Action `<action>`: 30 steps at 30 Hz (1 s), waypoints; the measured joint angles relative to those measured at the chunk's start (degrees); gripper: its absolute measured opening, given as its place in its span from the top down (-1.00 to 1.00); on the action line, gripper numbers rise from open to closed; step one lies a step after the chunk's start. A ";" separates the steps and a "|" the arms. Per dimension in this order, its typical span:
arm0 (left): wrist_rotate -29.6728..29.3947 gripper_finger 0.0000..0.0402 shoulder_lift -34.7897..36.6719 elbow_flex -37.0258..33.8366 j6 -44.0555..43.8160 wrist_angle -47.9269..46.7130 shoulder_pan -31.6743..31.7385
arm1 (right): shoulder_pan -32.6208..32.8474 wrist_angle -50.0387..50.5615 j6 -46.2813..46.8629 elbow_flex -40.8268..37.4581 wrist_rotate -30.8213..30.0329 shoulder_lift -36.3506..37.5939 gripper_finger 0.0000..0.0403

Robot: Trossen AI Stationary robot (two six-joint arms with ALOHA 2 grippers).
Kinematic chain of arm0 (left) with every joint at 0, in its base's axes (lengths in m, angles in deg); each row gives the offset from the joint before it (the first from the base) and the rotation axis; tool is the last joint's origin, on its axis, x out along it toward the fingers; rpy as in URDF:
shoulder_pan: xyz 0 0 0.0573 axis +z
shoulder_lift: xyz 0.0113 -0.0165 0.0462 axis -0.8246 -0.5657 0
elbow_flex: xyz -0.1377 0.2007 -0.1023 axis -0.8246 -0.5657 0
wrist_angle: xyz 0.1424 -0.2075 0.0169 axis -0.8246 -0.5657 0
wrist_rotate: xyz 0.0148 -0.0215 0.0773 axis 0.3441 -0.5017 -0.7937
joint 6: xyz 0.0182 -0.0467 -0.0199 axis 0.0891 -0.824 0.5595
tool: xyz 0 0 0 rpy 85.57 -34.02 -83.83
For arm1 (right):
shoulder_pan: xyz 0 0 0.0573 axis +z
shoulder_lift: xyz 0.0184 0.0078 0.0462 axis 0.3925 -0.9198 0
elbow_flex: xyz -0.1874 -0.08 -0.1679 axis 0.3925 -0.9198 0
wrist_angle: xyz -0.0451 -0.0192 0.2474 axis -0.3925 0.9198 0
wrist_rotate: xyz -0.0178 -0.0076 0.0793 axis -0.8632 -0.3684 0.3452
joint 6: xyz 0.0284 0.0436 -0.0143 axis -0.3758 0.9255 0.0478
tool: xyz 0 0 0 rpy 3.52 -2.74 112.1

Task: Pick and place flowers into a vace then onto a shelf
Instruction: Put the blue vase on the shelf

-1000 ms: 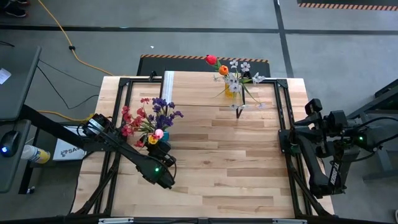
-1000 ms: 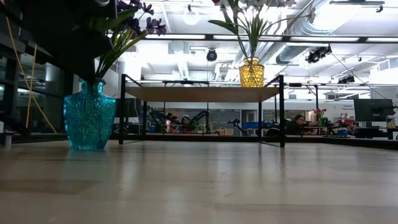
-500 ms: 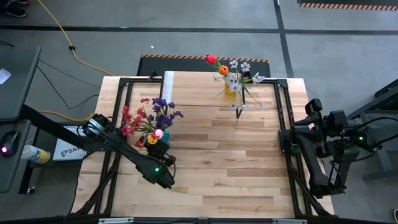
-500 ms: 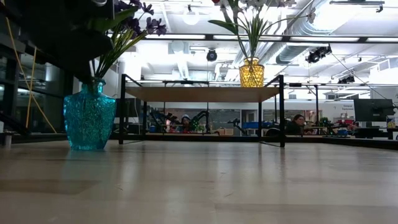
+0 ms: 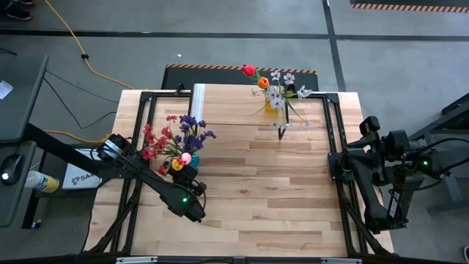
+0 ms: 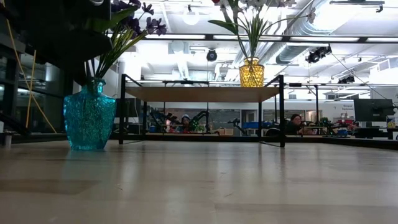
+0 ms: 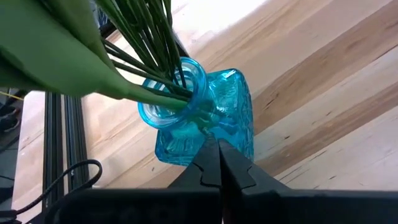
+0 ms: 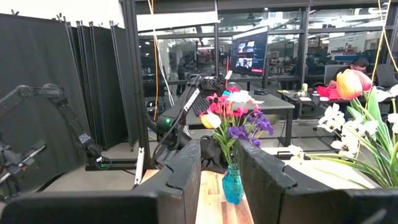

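A blue glass vase (image 7: 211, 124) stands on the tabletop at the left (image 5: 194, 160). It holds a bunch of flowers (image 5: 179, 138) with red, purple, pink and yellow blooms, their green stems (image 7: 149, 56) in its neck. My left gripper (image 7: 217, 163) is shut, its tips right at the vase's shoulder on the near side. A yellow vase (image 6: 251, 73) with more flowers (image 5: 275, 92) stands on the shelf (image 6: 199, 93) at the far side. My right gripper (image 8: 219, 180) hovers open and level at the table's right edge, with nothing between its fingers. My left gripper comes at the blue vase slanting down from the near side. Its shut fingertips (image 7: 208, 163) lie in front of the vase's shoulder (image 7: 231, 134), just below the rim. I cannot tell whether they touch the glass. The vase stands upright on the table.
The shelf's black legs (image 6: 282, 112) and the black frame rails (image 5: 143, 125) stand along the table's far part and sides. Bare planks (image 5: 278, 198) stretch across the near half. A person (image 6: 296, 121) sits in the room beyond.
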 joint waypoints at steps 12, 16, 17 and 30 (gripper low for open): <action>-0.03 0.90 0.57 0.04 -1.65 -0.68 0.00 | 0.00 0.00 -0.39 0.02 -1.33 0.00 0.51; 0.37 0.90 0.57 0.06 -2.24 -0.83 0.00 | 0.00 0.00 -0.39 0.02 -1.33 0.00 0.51; 0.69 0.90 0.52 0.25 -2.55 -1.36 0.00 | 0.00 0.00 -0.39 0.02 -1.33 0.00 0.51; 0.17 0.90 1.09 3.69 -1.04 -2.92 -0.02 | 0.00 0.02 -0.97 -0.02 -1.30 0.00 0.51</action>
